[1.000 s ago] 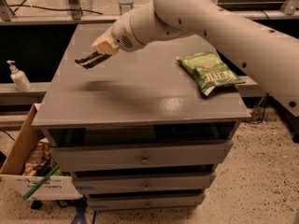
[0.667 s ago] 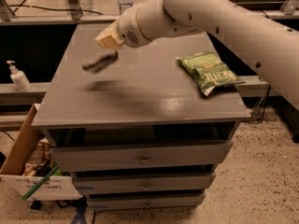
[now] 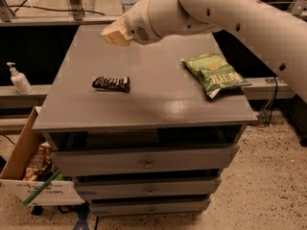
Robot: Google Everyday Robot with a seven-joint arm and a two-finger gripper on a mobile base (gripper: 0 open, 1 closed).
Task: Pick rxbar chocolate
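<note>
Hanging over the grey tabletop [image 3: 163, 104], my white arm [image 3: 230, 8] comes in from its right side. The green chip bag [image 3: 214, 74] lies flat near the tabletop's right edge. My pincer [image 3: 116, 32] is up above the tabletop's back-left part, and honestly I can't tell if it's open or closed. The rxbar chocolate [image 3: 111, 84] lies flat on the tabletop's left half, apart from the pincer.

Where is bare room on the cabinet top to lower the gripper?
Bare: the wide middle between the rxbar chocolate and the green chip bag, and the front strip of the cabinet top. Crowded: right edge. The gripper hovers over the back left.
</note>
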